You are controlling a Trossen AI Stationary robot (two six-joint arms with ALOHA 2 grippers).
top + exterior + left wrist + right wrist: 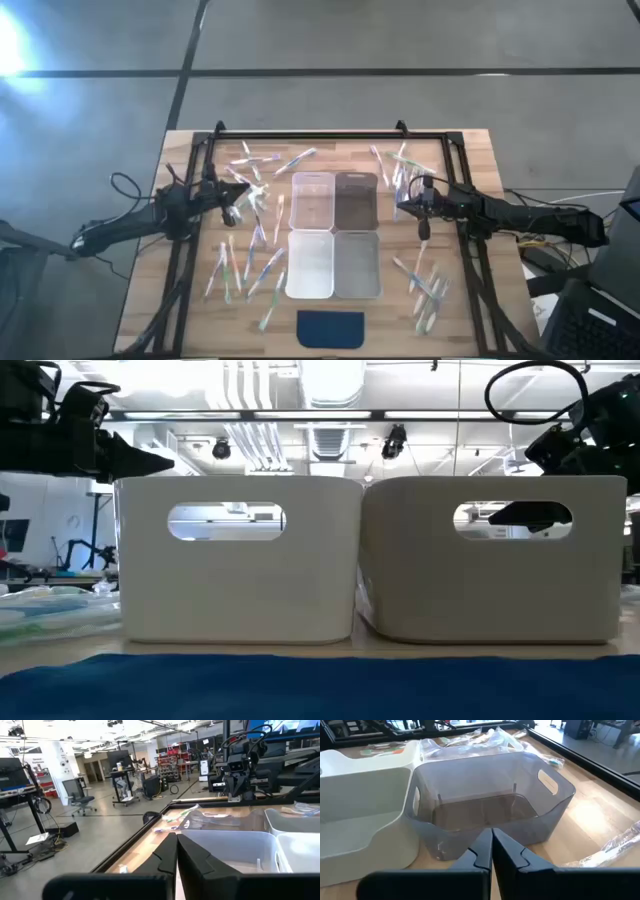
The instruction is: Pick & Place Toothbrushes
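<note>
Readable text: none in any view.
Bins (333, 235): bare walls, no label or print to be seen.
Blue pad (331, 327): plain, no mark.
Toothbrushes (245, 262): too small to show any lettering.
Room signs (36, 761), at about 10 o'clock in the left wrist view: pale boards on a pillar, lettering too blurred to read.
Desk (150, 290): bare wood, no sign or number.

Overhead looking straight down, table-level facing bins (240, 560), wrists close beside bins
</note>
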